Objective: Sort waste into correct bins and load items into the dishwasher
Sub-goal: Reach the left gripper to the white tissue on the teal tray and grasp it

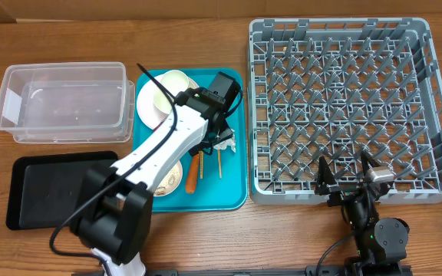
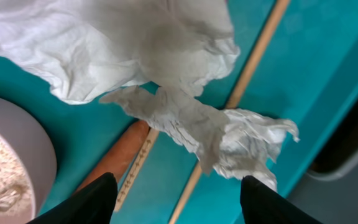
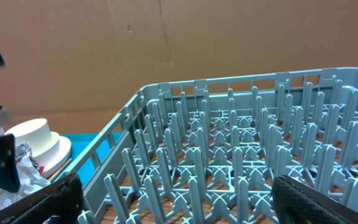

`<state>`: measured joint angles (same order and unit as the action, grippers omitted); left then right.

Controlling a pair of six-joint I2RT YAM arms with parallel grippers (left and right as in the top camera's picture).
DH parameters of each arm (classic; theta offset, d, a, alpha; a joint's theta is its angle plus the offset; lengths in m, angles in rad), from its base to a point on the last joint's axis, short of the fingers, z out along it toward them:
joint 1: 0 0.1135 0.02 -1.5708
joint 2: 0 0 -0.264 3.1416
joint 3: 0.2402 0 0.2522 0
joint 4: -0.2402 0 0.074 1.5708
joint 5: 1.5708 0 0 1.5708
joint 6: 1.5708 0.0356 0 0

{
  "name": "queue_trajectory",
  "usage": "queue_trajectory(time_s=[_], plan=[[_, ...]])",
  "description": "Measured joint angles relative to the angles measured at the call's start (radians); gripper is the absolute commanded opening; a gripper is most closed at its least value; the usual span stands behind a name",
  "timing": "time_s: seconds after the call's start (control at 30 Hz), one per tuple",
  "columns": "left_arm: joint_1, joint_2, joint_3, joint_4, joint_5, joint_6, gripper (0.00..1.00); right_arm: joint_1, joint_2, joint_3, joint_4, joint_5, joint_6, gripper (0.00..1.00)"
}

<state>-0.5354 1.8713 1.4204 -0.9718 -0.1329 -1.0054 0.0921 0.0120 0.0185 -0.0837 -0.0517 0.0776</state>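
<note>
From where I stood, the left gripper (image 2: 176, 199) hung low over the teal tray (image 1: 232, 195), its jaws standing apart and holding nothing, with the crumpled white napkin (image 2: 197, 127) lying loose on the tray just beneath the gap. The napkin sprawled over one of the wooden chopsticks (image 2: 253, 59) and lay close to the carrot (image 2: 114, 158), so I judged the chief risk to be a pinch that caught a chopstick or the carrot tip along with the paper and carried it to the wrong bin. A shallow bite on a loose fold might also have let the paper slip out on the way to the clear tub (image 1: 64, 103) or the black tray (image 1: 44, 184), both well off to the left. The bowl of rice scraps (image 2: 8, 174) sat near that finger's side, and a careless sweep could have nudged it. The right gripper (image 1: 351, 180) waited with its jaws spread wide and empty at the near edge of the grey dish rack (image 1: 344, 100), which held nothing I could see. As for writing, I read none: one chopstick bore a row of tiny marks too small to make out, and the tub carried a pale patch that showed no legible text.
</note>
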Motion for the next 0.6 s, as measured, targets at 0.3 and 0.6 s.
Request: queue_trajectory(time_s=[0.3, 0.6], plan=[[0.000, 0.069, 0.000, 0.023, -0.015, -0.014, 0.66, 0.000, 0.000, 0.000, 0.000, 0.000, 0.000, 1.00], [0.000, 0.100, 0.000, 0.083, -0.031, -0.011, 0.40, 0.000, 0.000, 0.000, 0.000, 0.000, 0.000, 1.00]])
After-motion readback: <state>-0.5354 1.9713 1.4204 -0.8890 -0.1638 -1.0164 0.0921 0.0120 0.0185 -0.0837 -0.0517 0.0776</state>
